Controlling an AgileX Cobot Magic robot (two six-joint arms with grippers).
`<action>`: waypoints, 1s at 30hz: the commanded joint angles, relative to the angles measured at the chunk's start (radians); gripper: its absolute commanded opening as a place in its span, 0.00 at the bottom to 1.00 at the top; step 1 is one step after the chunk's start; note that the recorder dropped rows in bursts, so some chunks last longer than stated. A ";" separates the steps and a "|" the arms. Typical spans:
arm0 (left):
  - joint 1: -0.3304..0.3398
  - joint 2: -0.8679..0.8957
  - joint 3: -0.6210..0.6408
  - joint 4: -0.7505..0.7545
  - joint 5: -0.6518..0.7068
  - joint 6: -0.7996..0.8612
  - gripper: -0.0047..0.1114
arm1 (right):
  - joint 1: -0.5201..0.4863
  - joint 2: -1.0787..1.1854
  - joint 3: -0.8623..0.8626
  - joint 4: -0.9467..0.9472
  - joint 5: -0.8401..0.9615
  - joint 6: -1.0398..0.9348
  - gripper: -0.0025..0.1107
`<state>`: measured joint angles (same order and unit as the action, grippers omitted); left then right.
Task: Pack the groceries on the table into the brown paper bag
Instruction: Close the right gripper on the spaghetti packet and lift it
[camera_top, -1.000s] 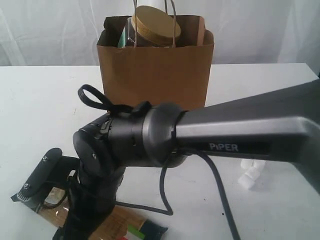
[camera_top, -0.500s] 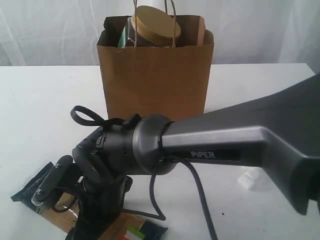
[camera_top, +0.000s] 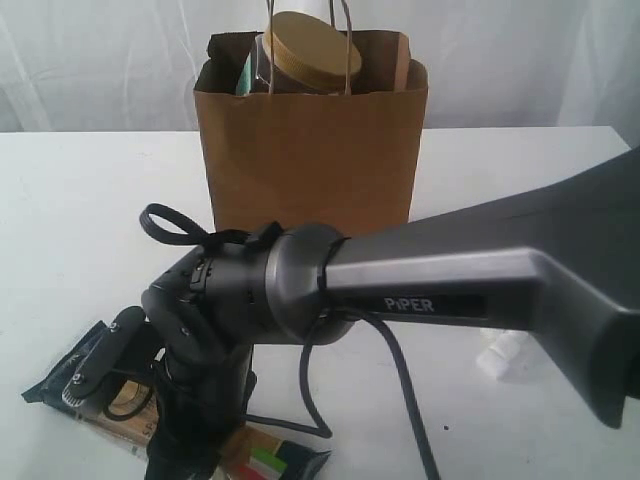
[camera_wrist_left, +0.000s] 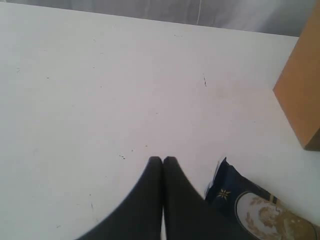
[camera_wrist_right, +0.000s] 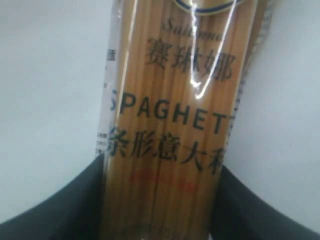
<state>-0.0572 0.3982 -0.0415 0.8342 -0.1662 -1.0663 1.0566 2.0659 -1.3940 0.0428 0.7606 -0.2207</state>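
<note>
The spaghetti packet (camera_wrist_right: 175, 125) lies flat on the table (camera_top: 80, 200) near the front left, its flag end (camera_top: 265, 462) and dark blue end (camera_top: 55, 380) showing past the arm. My right gripper (camera_wrist_right: 162, 164) reaches down over it, and both fingers (camera_wrist_right: 90, 200) press against the packet's long sides. The brown paper bag (camera_top: 310, 160) stands upright at the back, with the tan-lidded nut jar (camera_top: 312, 48) poking out of its top. My left gripper (camera_wrist_left: 163, 160) is shut on nothing, well above bare table beside the packet's dark blue end (camera_wrist_left: 250, 210).
White marshmallows (camera_top: 500, 355) lie on the table to the right, partly hidden behind my right arm. The bag's corner (camera_wrist_left: 302, 95) shows in the left wrist view. A white curtain hangs behind the table.
My right arm has dropped lower over the spaghetti packet. Its fingers have drawn in from wide open to the packet's sides. The left gripper has stayed shut.
</note>
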 joint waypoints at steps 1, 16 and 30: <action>-0.006 -0.007 0.004 0.012 -0.005 -0.010 0.04 | 0.000 0.008 0.008 -0.017 0.045 0.023 0.02; -0.006 -0.007 0.004 0.012 -0.005 -0.010 0.04 | 0.000 -0.068 0.008 -0.077 0.064 0.023 0.02; -0.006 -0.007 0.004 0.012 -0.005 -0.010 0.04 | -0.043 -0.142 0.008 -0.075 0.073 0.021 0.02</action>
<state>-0.0572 0.3982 -0.0415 0.8342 -0.1682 -1.0663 1.0468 1.9758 -1.3848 -0.0267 0.8333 -0.2000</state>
